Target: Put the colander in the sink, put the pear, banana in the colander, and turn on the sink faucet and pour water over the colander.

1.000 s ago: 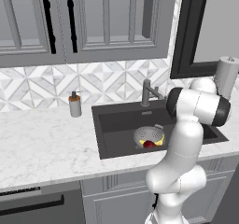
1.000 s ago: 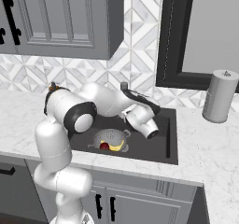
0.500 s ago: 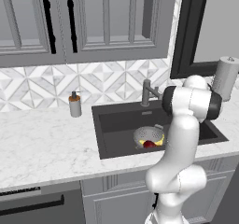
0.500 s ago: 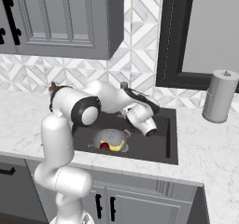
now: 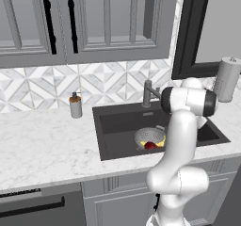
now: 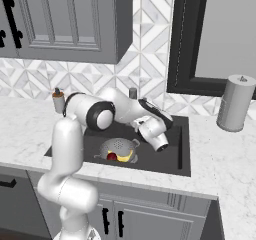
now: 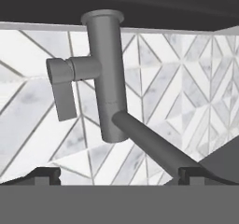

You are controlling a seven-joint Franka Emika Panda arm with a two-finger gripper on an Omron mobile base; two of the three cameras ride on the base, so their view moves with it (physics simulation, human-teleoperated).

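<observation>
I see the sink (image 5: 117, 126) recessed in the counter (image 5: 42, 145), the sink faucet (image 7: 105, 73) at its rear edge. My gripper (image 7: 119, 174), fingers spread wide and empty, faces the faucet. The colander (image 6: 119, 146) sits in the basin, holding the banana (image 6: 126, 157) and pear (image 6: 112, 157).

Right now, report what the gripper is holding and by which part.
Nothing is held. The gripper is open, its tips apart and facing the dark grey metal sink faucet without touching it.
</observation>
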